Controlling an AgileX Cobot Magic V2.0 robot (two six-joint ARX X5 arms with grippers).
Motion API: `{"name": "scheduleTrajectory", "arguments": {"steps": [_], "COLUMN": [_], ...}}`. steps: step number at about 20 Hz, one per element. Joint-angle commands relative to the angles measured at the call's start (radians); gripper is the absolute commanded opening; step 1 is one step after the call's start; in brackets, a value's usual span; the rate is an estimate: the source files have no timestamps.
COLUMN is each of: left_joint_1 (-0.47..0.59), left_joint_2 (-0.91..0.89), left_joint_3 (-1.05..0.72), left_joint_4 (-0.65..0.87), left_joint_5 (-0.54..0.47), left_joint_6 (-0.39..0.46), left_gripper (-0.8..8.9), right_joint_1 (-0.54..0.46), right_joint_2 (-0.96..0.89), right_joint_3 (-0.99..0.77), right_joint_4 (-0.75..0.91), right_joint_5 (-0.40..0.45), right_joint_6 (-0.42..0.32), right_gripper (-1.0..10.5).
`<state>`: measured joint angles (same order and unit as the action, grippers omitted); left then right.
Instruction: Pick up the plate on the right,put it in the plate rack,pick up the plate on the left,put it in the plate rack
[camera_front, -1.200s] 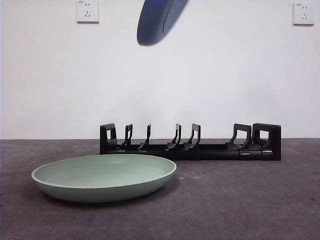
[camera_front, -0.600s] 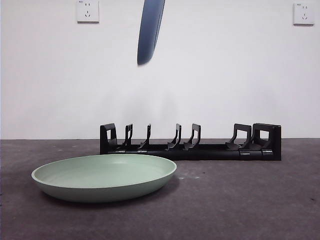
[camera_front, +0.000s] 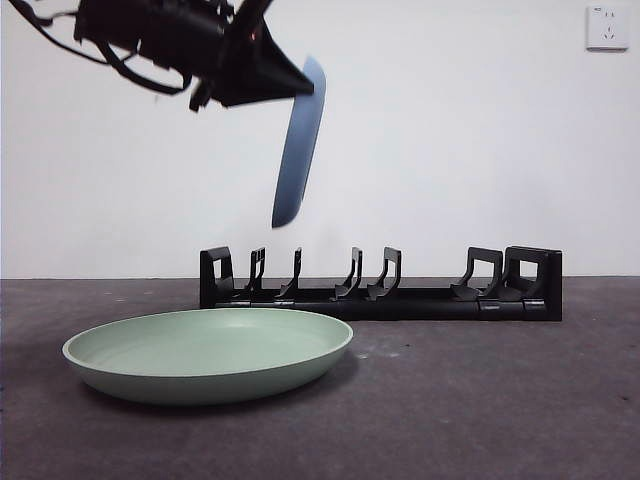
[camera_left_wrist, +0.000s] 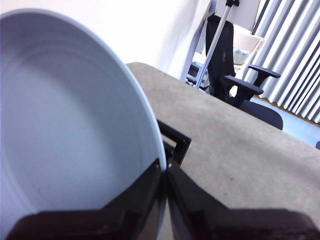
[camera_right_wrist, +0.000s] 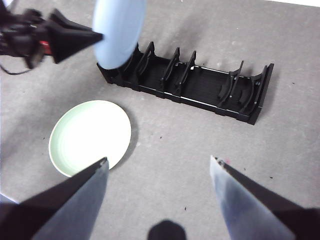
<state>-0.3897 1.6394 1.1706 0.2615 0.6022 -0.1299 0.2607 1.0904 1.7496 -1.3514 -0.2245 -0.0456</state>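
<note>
left end effector: clamped on the rim of the blue plate, its two black jaws pressed together on the edge in the left wrist view; in the front view it came in from about 10 o'clock, high above the tabletop
blue plate: held nearly on edge, tilted a little, hanging in the air above the left end of the plate rack and not touching it; its hollow face filled about the left half of the left wrist view
plate rack: long, low and black, lying on the tabletop behind the green plate, every slot between its curved prongs vacant
green plate: flat on the tabletop, at about 7 o'clock from the rack in the front view, just in front of its left end
right end effector: jaws spread wide apart, holding nothing, high above the tabletop and looking down on the rack and the green plate
tabletop: dark grey, lightly speckled
</note>
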Motion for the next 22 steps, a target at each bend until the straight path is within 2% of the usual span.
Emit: {"name": "scheduleTrajectory", "arguments": {"steps": [1,9,17,18,21,22], "left_joint_1": [0.003,0.029,0.031,0.031,0.031,0.031], "left_joint_2": [0.039,0.141,0.163,0.163,0.163,0.162], "left_joint_3": [0.000,0.000,0.000,0.000,0.000,0.000], "left_joint_4": [0.024,0.032,-0.024,-0.024,-0.026,-0.029], "left_joint_5": [0.006,-0.008,-0.079,-0.079,-0.074,-0.071], "left_joint_6": [0.001,0.012,0.056,0.056,0.055,0.055], "left_gripper": [-0.08,-0.08,0.01,0.11,1.79,1.95], "right_joint_1": [0.001,0.001,0.001,0.001,0.001,0.001], "right_joint_2": [-0.002,0.000,0.017,0.019,0.023,0.024], "right_joint_3": [-0.004,-0.005,-0.007,-0.008,-0.014,-0.014], "right_joint_4": [-0.011,-0.016,-0.013,-0.015,-0.019,-0.022], "right_joint_5": [-0.014,-0.014,-0.014,-0.014,-0.014,-0.014], "right_joint_6": [-0.007,-0.007,-0.008,-0.008,-0.008,-0.008], "right_gripper": [3.5,3.5,3.5,3.5,3.5,3.5]}}
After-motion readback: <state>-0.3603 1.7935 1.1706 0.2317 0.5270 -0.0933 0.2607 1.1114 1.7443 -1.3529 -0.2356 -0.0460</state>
